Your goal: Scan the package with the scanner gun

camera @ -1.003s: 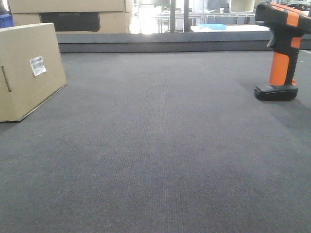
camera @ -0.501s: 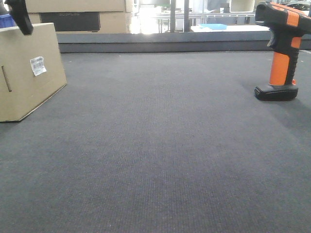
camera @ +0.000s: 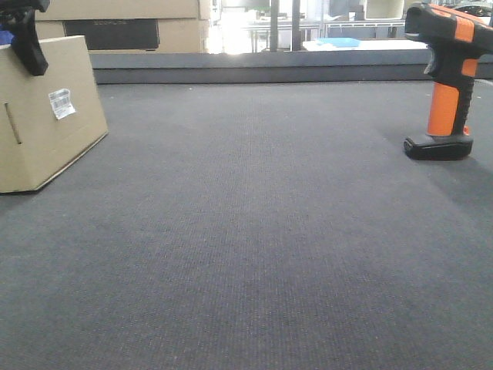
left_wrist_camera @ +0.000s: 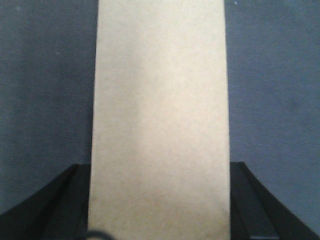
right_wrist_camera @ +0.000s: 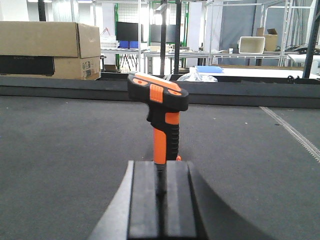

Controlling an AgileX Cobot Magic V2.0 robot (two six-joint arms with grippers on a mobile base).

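The white barcode label point(camera: 62, 102) on the plain tan cardboard package point(camera: 46, 123) carries print too small for us to read. The faint lettering on the dark panel of the larger cardboard box point(camera: 115, 31) at the far edge is also illegible.

The package sits at the left of the dark grey worktop point(camera: 254, 231), well apart from the black and orange pistol-shaped scanner gun point(camera: 449, 77), which stands upright on its flat base at the far right.

The front view shows the label and a narrow slot on the package, and only one black finger at its top edge. The left wrist view shows only the bare tan top, with the left gripper point(left_wrist_camera: 159, 170) over it, jaws closed on the package from either side. They press the sides.

From the right wrist we see the right gripper point(right_wrist_camera: 160, 185) low on the near side of the scanner gun, jaws drawn together to a thin slit and holding nothing. A white tub point(right_wrist_camera: 251, 45) sits on a far bench, its contents hidden.
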